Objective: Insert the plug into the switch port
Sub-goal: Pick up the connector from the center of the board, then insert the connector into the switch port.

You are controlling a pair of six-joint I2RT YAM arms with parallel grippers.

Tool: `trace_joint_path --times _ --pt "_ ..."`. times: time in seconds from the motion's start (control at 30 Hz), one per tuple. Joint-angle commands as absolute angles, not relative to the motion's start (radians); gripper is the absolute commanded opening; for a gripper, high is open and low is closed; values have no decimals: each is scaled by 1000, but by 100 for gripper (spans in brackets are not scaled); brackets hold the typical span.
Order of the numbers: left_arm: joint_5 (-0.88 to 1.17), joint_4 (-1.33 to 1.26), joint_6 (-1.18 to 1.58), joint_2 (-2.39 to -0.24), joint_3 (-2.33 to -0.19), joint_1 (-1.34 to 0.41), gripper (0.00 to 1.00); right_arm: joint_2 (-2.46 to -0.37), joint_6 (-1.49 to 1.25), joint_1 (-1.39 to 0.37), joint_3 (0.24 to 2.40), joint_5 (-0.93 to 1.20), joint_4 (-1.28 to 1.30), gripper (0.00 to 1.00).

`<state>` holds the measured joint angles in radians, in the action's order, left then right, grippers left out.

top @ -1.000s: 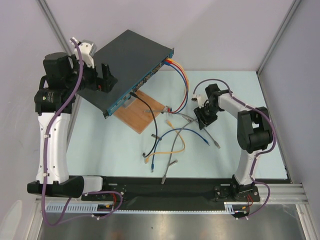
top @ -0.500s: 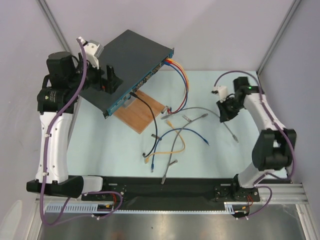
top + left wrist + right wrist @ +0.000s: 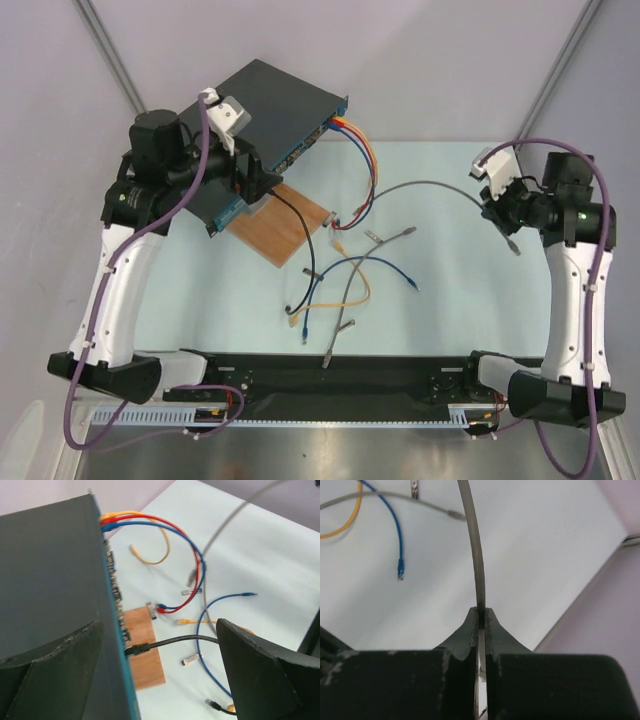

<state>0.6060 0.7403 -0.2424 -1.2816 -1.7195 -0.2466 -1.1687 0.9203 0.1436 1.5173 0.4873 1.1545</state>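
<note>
Metal, dark grey-black and matt, makes up the flat rectangular switch [image 3: 265, 115], which is set diagonally at the far left of the pale, smooth table [image 3: 460, 310]. Its narrow blue front face, lined with small ports, is turned toward the middle of the table. A brown wooden board [image 3: 288, 225] with visible grain is seen just beside that face. A black cable [image 3: 292, 212] is seated in one port, and red, orange and blue cables [image 3: 366, 165] are looped from the far end of the face. The left claw [image 3: 160, 630] is held spread wide over the front edge of the switch, its dark fingers [image 3: 55, 655] rough and scuffed. The right claw [image 3: 480, 612] is pressed together on a thin, round grey cable [image 3: 471, 540], whose short free end, the plug [image 3: 517, 249], is seen below it.

Compared with half a second ago, the right claw has been carried further right, and the grey cable has been drawn into a long arc. The left claw has been shifted from the top of the switch toward its front edge. The switch itself has not been moved.
</note>
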Motion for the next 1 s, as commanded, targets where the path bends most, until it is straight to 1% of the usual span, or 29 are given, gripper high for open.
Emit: trace_joint_path --times 0.0,0.2,0.3,0.33,0.4,0.5,0.67,0.8,0.97 --pt "698 632 -282 -1229 -1659 -276 100 -1085 887 155 1606 580 1093 0" --pt "736 488 -270 -1190 -1559 -302 100 -1032 789 155 1655 548 941 0" --pt "697 472 -293 -1193 -1534 -333 100 -1045 781 138 1675 468 888 0" --pt "695 469 -307 -1195 -1531 -339 100 -1052 779 132 1680 398 876 0" --pt "695 460 -308 -1198 -1520 -351 99 -1071 787 126 1703 376 876 0" --pt "695 434 -318 -1200 -1505 -370 100 -1057 784 126 1715 451 874 0" --pt "722 408 -368 -1203 -1480 -385 100 -1045 680 112 1732 659 873 0" --pt "742 396 -411 -1195 -1442 -388 100 -1013 621 104 1678 797 802 0" --pt "762 405 -466 -1180 -1404 -388 100 -989 548 97 1611 900 695 0"
